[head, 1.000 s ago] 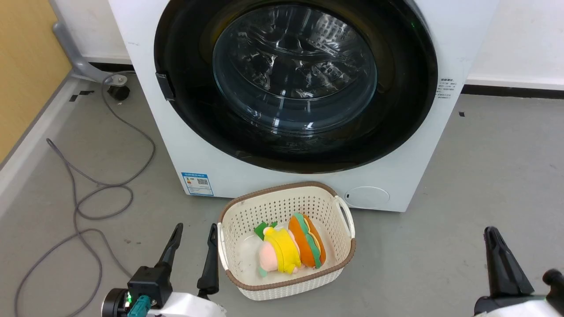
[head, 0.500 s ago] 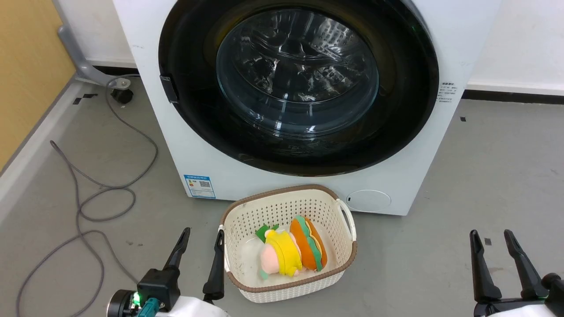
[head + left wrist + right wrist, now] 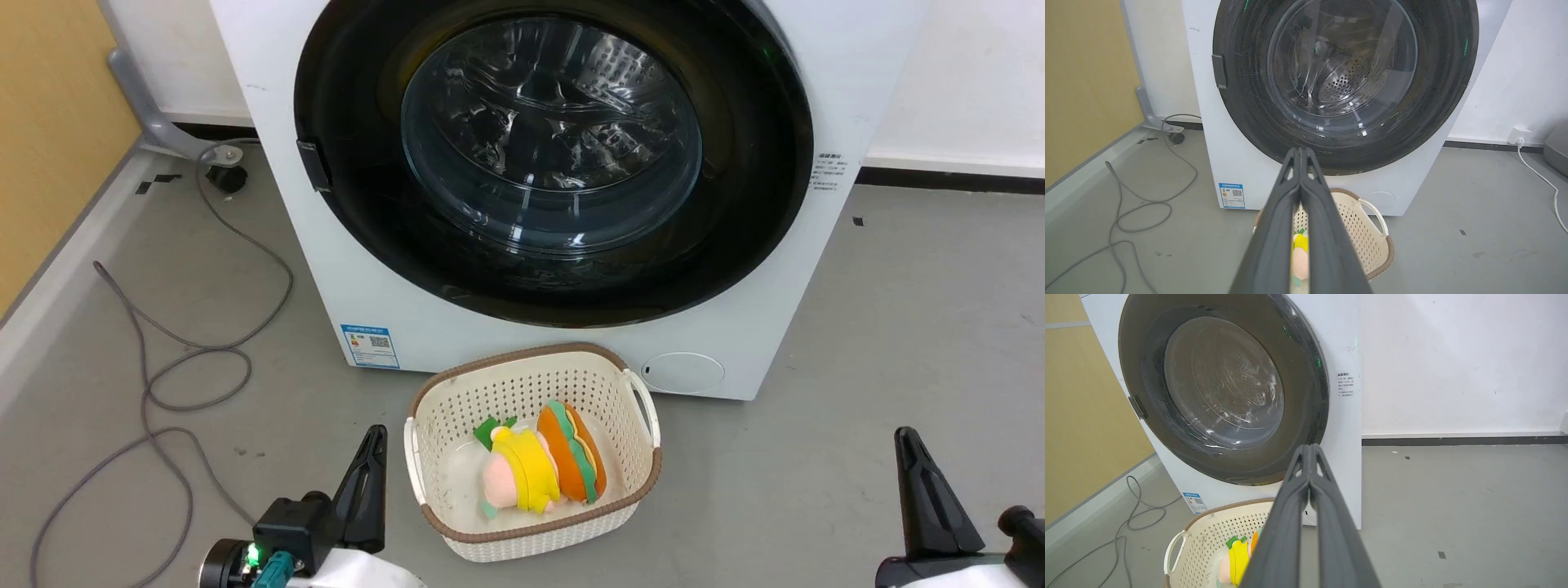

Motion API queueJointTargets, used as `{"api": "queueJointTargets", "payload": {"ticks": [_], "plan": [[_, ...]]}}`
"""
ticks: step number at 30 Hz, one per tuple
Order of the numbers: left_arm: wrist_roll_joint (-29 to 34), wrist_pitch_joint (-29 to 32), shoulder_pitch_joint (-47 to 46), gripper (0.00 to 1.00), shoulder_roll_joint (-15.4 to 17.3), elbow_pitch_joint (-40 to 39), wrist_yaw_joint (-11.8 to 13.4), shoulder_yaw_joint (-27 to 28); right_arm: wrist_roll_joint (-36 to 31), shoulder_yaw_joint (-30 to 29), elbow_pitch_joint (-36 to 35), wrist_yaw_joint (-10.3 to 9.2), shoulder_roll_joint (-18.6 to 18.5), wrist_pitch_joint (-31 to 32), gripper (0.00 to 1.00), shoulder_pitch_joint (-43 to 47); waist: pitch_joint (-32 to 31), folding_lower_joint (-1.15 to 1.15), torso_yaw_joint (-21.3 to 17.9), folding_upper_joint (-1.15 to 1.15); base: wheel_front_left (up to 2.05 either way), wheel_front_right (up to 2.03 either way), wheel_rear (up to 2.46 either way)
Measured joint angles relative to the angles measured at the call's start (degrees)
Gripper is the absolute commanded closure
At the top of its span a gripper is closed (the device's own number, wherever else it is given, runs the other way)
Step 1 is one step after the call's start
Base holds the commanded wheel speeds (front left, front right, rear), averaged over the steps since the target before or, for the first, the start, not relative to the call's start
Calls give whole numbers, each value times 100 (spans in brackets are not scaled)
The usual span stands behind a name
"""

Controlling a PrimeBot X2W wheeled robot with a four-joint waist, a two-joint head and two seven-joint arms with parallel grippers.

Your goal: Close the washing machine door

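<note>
The washing machine door (image 3: pixel 553 155) sits flush; below it, my left gripper (image 3: pixel 375 434) and right gripper (image 3: pixel 906 439), fingers pressed together, empty.

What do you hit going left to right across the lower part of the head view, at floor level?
grey cable → left pincer, shut → cream basket → right pincer, shut.
</note>
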Motion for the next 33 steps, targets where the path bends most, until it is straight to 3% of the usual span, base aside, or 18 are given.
{"api": "queueJointTargets", "payload": {"ticks": [33], "plan": [[213,393,0,100,0,-248,1,200,-377,92,-57,0,112,381,100,-58,-15,1,-118,0,0,0,0]]}}
